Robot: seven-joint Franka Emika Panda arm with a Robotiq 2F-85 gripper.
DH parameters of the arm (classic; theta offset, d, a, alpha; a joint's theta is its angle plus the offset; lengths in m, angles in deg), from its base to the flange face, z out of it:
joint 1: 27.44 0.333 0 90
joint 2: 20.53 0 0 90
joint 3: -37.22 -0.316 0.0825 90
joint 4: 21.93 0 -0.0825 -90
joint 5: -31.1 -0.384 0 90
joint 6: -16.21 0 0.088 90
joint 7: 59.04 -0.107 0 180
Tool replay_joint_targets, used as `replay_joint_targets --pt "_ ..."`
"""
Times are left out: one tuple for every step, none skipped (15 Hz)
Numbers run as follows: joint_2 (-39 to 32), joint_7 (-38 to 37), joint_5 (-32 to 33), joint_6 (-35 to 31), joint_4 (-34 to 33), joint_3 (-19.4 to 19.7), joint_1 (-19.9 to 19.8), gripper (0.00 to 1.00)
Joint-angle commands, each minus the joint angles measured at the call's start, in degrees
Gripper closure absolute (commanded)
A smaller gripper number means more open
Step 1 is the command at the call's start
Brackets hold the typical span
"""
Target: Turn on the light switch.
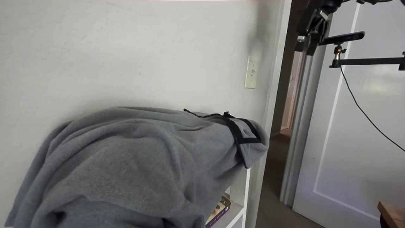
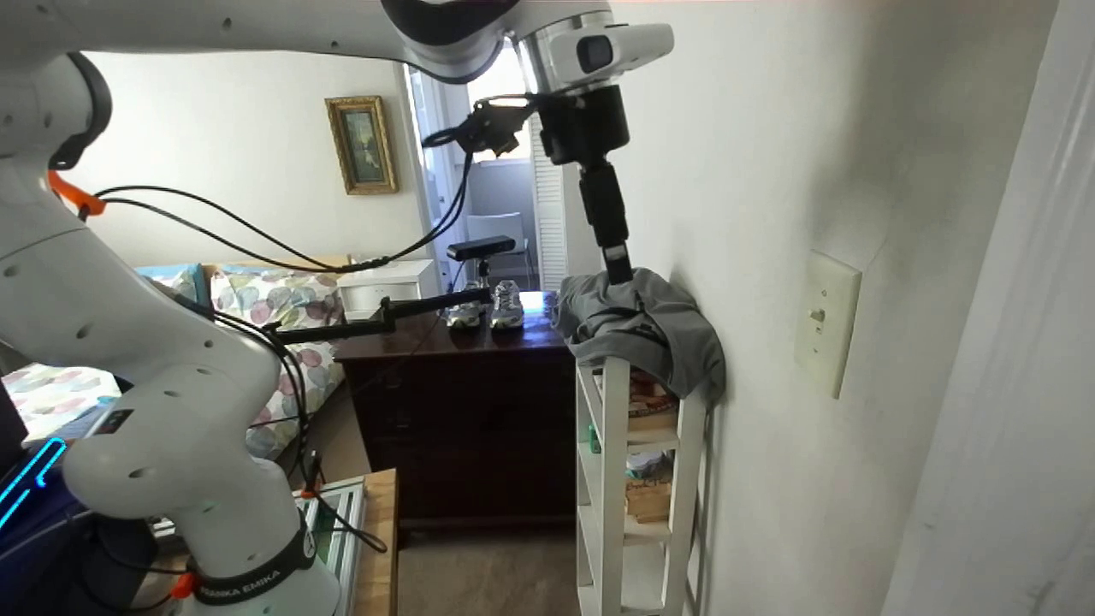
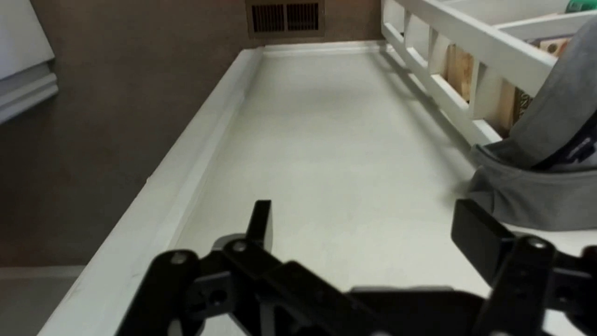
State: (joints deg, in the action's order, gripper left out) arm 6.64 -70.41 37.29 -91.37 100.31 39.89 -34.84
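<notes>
"What's closest to us now?"
"The light switch [image 2: 828, 323], on the wall [image 2: 753, 214], right of the pincer [image 2: 617, 263] in an exterior view, apart from it."
"And the pincer itself?"
"Up there, fingers [image 3: 480, 242] spread wide!"
"And behind it?"
"Grey garment [image 2: 663, 325] slumped over white shelves [image 2: 613, 479]; deeper back, shoes [image 2: 507, 305] on a dark dresser [image 2: 462, 436]."

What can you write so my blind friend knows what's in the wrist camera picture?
The robot's black gripper is open and empty at the bottom, in front of a pale wall. On the right, gray cloth hangs over a white shelf. Brown floor shows at the left and top, with a vent at the top edge.
</notes>
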Motion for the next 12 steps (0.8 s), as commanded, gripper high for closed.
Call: replay_joint_targets --pt "3.13 0.39 -4.49 8.02 0.25 0.50 1.11 0.00" --pt "3.63 0.04 -4.68 9.82 0.42 0.27 1.00 0.00" --pt "4.34 1.77 -5.00 11.29 0.90 0.62 1.34 0.00" --pt "2.27 0.28 -3.22 8.76 -0.16 0.00 0.61 0.00" --pt "2.65 0.57 -3.47 9.94 -0.10 0.02 0.74 0.00" --pt "2.92 0.68 -3.55 10.35 0.00 0.03 0.78 0.00" --pt "3.06 0.72 -3.58 10.47 0.09 0.03 0.78 0.00" --pt "3.07 0.74 -3.59 10.48 0.14 0.03 0.78 0.00" --pt "3.07 0.75 -3.60 10.48 0.19 0.04 0.78 0.00" --pt "3.07 0.77 -3.60 10.48 0.24 0.05 0.78 0.00" --pt "3.07 0.77 -3.61 10.49 0.26 0.05 0.78 0.00" --pt "3.07 0.78 -3.61 10.49 0.26 0.06 0.78 0.00"
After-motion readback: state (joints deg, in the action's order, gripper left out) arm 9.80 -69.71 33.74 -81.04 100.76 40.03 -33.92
